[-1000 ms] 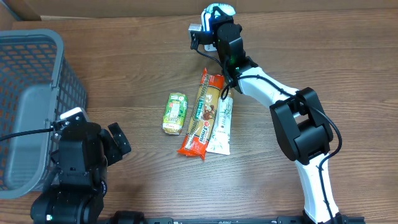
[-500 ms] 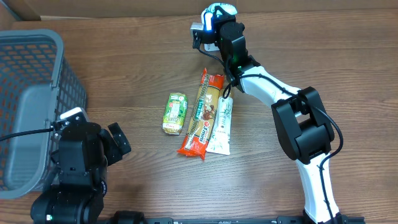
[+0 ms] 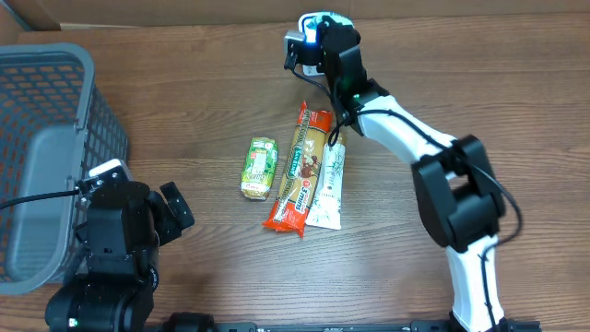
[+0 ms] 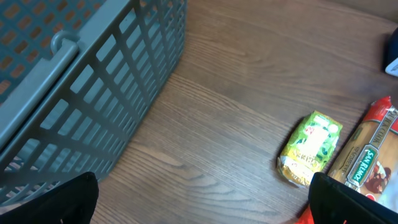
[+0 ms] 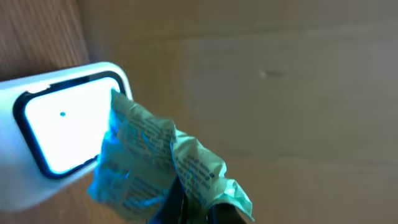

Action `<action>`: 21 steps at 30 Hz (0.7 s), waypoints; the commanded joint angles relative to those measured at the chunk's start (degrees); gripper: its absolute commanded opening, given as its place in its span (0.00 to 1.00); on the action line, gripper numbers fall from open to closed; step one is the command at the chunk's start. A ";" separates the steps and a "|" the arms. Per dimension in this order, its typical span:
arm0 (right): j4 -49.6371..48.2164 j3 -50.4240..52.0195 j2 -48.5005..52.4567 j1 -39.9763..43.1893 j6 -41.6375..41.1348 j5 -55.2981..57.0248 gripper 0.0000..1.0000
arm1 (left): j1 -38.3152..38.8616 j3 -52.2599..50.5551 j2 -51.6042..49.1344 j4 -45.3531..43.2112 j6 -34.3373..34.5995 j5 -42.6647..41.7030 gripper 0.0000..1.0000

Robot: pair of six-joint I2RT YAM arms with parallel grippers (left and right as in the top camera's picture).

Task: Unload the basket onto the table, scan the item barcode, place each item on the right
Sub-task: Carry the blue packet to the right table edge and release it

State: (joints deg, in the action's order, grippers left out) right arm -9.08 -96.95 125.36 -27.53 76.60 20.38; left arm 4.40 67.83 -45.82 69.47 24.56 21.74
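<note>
at 12 o'clock overhead, your right gripper (image 5: 186,208) clenches teal packet (image 5: 155,162), seemingly touching scanner (image 5: 56,130); left gripper (image 4: 205,202) released at 7 o'clock.

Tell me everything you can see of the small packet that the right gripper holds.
The packet is a thin, crinkled wrapper, pale green-blue, with fine dark print too small to read. The right gripper is shut on its lower edge. It partly covers the lit window of the white scanner; whether they touch cannot be told.
</note>
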 commanded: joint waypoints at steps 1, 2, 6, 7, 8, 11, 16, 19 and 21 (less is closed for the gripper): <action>7.43 -1.18 -15.76 -0.79 -22.71 1.77 0.04 | -0.15 -0.09 0.09 -0.07 1.20 0.70 1.00; 11.85 -1.18 -18.36 -0.87 -29.73 0.74 0.04 | -0.15 -0.09 0.09 -0.07 1.20 0.70 1.00; 32.28 -1.18 -29.51 0.07 -63.36 -8.59 0.04 | -0.15 -0.09 0.09 -0.07 1.20 0.70 0.99; 36.83 -1.18 -31.67 1.01 -70.93 -11.28 0.04 | -0.15 -0.09 0.09 -0.07 1.20 0.70 1.00; 42.01 -1.18 -34.01 2.45 -78.38 -14.88 0.04 | -0.15 -0.09 0.09 -0.07 1.20 0.72 0.99; 52.48 -1.18 -37.90 6.80 -88.56 -21.40 0.04 | -0.15 -0.09 0.09 -0.07 1.20 0.72 1.00; 67.76 -0.61 -39.06 17.94 -101.26 -22.21 0.04 | -0.15 -0.09 0.09 -0.07 1.20 0.70 1.00; 70.71 2.73 -38.10 23.87 -104.85 -22.16 0.04 | -0.15 -0.09 0.09 -0.07 1.20 0.70 1.00; 70.12 6.08 -37.29 27.50 -107.16 -22.21 0.04 | -0.15 -0.09 0.09 -0.07 1.20 0.70 1.00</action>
State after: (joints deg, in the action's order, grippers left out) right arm 61.41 -94.89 86.76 -4.54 -21.41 -0.23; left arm 4.40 67.79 -45.80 69.45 24.58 21.71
